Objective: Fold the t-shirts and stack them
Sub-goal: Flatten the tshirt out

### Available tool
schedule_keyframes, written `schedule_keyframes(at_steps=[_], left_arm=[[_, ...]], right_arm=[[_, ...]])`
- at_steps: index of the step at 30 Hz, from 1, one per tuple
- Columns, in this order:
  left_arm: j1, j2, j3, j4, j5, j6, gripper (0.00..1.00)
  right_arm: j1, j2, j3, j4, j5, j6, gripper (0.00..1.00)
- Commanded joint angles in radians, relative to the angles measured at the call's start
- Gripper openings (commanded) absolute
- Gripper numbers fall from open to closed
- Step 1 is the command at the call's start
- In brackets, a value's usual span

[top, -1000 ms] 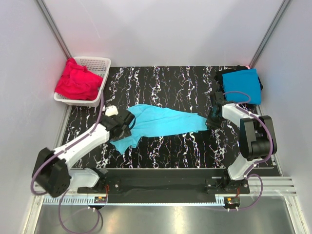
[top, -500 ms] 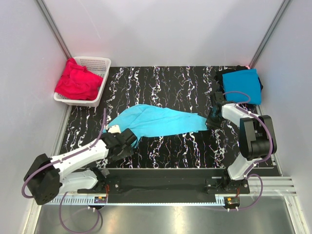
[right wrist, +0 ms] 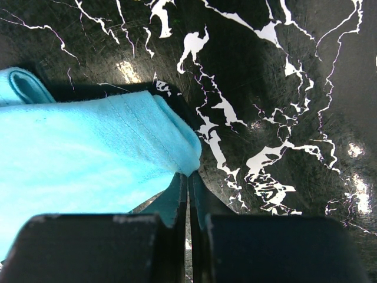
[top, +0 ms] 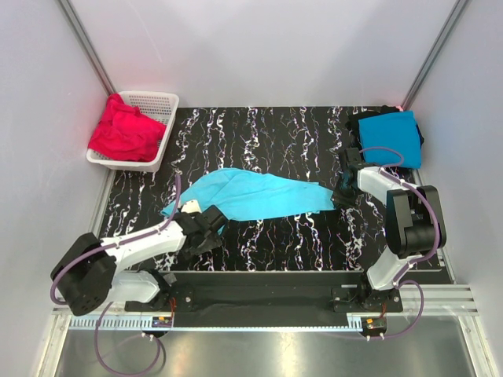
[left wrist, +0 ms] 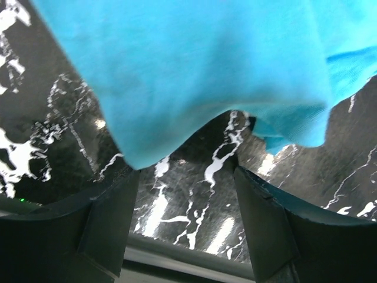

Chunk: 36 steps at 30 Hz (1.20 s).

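The light turquoise t-shirt (top: 255, 195) lies spread across the middle of the black marbled table. My right gripper (top: 339, 195) is shut on its right corner; in the right wrist view the hem (right wrist: 147, 130) runs into the closed jaws (right wrist: 188, 175). My left gripper (top: 211, 221) is open and empty at the shirt's near-left edge. In the left wrist view the cloth (left wrist: 194, 65) hangs just ahead of the gripper (left wrist: 185, 174), with bare table between the fingers. The deeper blue t-shirt (top: 391, 137) lies folded on a black one (top: 360, 120) at the back right. Red t-shirts (top: 122, 129) fill the basket.
The white lattice basket (top: 161, 106) stands at the back left corner. Grey walls close in the table on three sides. A metal rail (top: 259, 294) with the arm bases runs along the near edge.
My left gripper has drawn back from over the shirt to its near-left edge. The shirt's near-left flap now lies further left. The right gripper has held still.
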Motion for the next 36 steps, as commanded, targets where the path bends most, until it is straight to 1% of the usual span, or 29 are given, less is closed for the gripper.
schedule_keyframes(at_steps=[1,4,9,14,17,18,20,21,22,24,26,28,31,36], left_arm=[[0.013,0.011,0.047,0.050,-0.041,0.021,0.70],[0.017,0.008,0.056,0.039,-0.093,0.027,0.66],[0.020,0.002,0.082,-0.019,-0.182,0.025,0.65],[0.017,0.037,0.077,-0.038,-0.203,0.005,0.65],[0.017,0.050,0.068,-0.036,-0.207,-0.004,0.62],[0.017,0.053,0.067,-0.036,-0.205,-0.007,0.55],[0.017,0.056,0.065,-0.036,-0.205,-0.005,0.46],[0.017,0.057,0.064,-0.035,-0.200,-0.002,0.35],[0.017,0.056,0.067,-0.038,-0.199,-0.001,0.28],[0.017,0.047,0.064,-0.038,-0.187,-0.001,0.18],[0.017,0.031,0.064,-0.045,-0.179,0.001,0.20],[0.016,0.016,0.070,-0.062,-0.173,-0.002,0.28],[0.016,-0.001,0.074,-0.076,-0.170,-0.001,0.35],[0.008,-0.006,0.082,-0.099,-0.167,-0.004,0.39]], right_arm=[[0.000,-0.007,-0.005,0.003,-0.004,-0.014,0.00],[-0.002,0.003,0.000,0.003,-0.007,-0.014,0.00],[-0.002,0.013,0.005,0.005,-0.006,-0.014,0.00],[-0.002,0.014,0.006,0.005,-0.003,-0.013,0.00],[-0.002,0.014,0.006,0.003,-0.001,-0.013,0.00],[0.000,0.016,0.006,0.003,0.000,-0.014,0.00],[-0.002,0.017,0.009,0.003,0.003,-0.014,0.00],[0.000,0.019,0.008,0.002,0.005,-0.014,0.00],[-0.002,0.019,0.011,0.002,0.005,-0.014,0.00],[-0.002,0.022,0.011,0.000,0.003,-0.013,0.00],[-0.002,0.025,0.011,0.000,0.003,-0.013,0.00],[-0.002,0.026,0.009,0.002,0.008,-0.013,0.00],[-0.002,0.026,0.009,0.002,0.008,-0.011,0.00],[-0.002,0.025,0.009,0.002,0.009,-0.014,0.00]])
